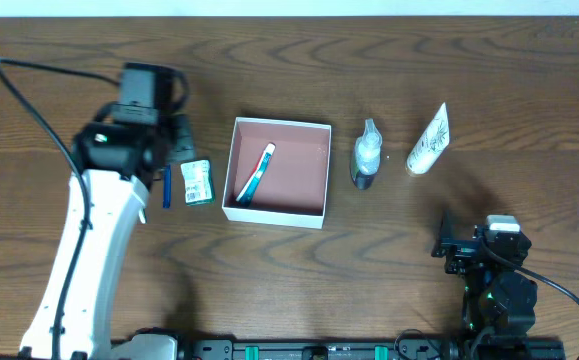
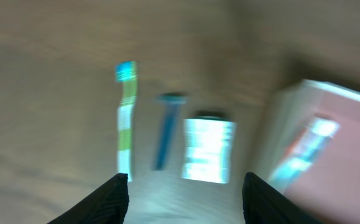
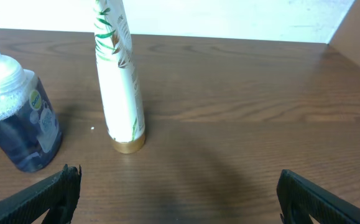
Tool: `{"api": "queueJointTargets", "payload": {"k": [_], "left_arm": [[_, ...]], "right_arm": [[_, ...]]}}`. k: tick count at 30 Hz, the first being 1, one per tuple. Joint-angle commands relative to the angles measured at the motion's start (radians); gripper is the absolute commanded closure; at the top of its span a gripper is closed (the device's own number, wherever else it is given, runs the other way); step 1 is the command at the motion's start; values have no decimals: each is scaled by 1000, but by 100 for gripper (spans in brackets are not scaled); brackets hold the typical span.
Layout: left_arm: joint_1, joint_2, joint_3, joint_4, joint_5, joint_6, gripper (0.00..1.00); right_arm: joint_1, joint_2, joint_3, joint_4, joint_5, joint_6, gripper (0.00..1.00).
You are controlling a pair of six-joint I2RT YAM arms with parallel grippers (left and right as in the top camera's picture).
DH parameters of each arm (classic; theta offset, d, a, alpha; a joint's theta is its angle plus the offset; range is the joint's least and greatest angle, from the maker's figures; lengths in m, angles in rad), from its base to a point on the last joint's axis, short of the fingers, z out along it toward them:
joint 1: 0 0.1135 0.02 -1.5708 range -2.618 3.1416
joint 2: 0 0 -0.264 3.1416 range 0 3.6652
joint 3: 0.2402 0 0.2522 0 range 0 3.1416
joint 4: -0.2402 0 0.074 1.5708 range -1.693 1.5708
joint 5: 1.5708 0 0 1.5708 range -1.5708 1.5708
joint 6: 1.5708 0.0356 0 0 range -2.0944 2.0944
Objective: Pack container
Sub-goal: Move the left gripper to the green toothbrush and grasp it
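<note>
Black left end effector [image 2: 184, 193] gapes wide (empty) near container [image 2: 329, 149].

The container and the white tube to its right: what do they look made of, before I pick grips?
The container: apparently thin card or paperboard, matte, with white walls and a dull reddish-brown inside, no shine. The white tube: likely soft plastic, smooth with a slight sheen, green leaf print, gold cap at its base.

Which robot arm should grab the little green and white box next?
Probably left. The left gripper hovers open beside the small green and white box, just left of the white-walled square container. The right gripper sits far away.
</note>
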State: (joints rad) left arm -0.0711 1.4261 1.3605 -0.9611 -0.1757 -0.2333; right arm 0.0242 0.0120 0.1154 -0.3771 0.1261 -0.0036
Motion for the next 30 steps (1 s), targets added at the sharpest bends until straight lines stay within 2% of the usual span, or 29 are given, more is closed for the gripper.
{"api": "queueJointTargets", "payload": {"k": [1, 5, 15, 22, 27, 30], "left_arm": [[119, 80, -40, -7, 26, 105, 41], [200, 195, -44, -6, 125, 186, 40], [248, 494, -44, 43, 138, 232, 39], [296, 523, -44, 93, 111, 215, 41], [320, 537, -51, 153, 114, 294, 41], [328, 558, -53, 182, 180, 346, 41]], "right_arm": [[-6, -5, -3, -1, -3, 18, 1], [-6, -5, -3, -1, -3, 18, 1], [-6, -5, -3, -1, -3, 18, 1], [-6, -5, -3, -1, -3, 18, 1], [-6, -5, -3, -1, -3, 18, 1], [-6, -5, -3, -1, -3, 18, 1]]}}
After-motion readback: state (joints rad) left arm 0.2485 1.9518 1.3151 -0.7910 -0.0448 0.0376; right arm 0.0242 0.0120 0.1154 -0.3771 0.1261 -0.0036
